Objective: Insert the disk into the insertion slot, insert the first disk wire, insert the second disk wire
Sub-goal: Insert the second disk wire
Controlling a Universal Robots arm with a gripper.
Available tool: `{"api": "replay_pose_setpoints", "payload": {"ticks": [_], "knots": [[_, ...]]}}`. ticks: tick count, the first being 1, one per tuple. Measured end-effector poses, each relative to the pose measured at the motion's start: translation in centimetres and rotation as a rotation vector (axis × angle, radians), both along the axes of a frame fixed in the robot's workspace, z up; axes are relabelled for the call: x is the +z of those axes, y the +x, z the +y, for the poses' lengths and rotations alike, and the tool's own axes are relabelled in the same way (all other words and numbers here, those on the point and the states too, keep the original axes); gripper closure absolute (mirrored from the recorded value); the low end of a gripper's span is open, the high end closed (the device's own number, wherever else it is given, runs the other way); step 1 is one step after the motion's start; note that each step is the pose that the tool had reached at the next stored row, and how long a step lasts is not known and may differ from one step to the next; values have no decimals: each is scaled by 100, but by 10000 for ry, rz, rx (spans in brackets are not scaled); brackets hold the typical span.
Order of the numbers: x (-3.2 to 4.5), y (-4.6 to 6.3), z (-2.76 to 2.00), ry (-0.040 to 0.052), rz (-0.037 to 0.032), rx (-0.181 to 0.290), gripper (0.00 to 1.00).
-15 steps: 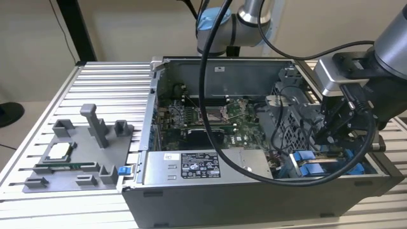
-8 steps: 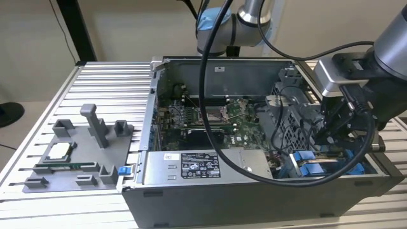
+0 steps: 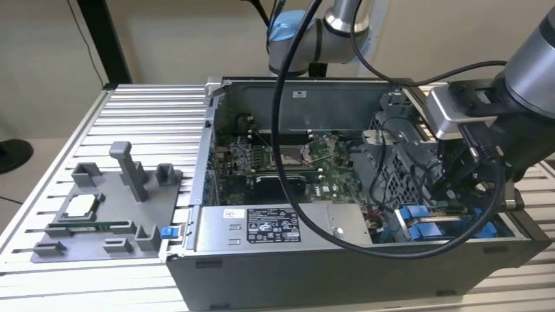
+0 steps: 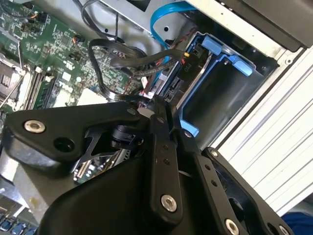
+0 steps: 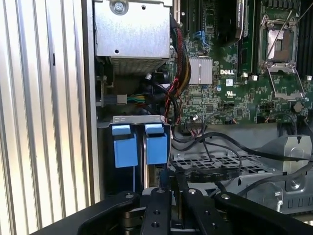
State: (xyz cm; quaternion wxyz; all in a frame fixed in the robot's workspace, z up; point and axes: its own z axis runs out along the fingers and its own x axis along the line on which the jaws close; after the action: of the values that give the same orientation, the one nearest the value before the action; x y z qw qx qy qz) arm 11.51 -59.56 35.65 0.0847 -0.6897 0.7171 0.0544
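The gripper is reaching down at the insertion slot in the open computer case, fingers pressed together, apparently pinching a black disk wire just beside the disk sitting in the blue-railed bay, its connector edge facing the fingertips.

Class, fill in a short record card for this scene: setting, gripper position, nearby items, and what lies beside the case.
Setting: open computer case on slatted metal table
Gripper: inside the case, beside the insertion slot with blue tabs
Nearby: black wires, blue cable, motherboard
Beside case: grey fixture tray, on the exterior view's left
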Motion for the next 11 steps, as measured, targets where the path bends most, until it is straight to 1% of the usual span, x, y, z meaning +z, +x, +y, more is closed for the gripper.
{"api": "replay_pose_setpoints", "payload": {"ticks": [2, 5, 11], "knots": [[-20, 1, 0, -40, -57, 1, 100], [-50, 5, 0, -105, -121, 0, 100], [-104, 32, 0, -186, -244, -2, 100]]}}
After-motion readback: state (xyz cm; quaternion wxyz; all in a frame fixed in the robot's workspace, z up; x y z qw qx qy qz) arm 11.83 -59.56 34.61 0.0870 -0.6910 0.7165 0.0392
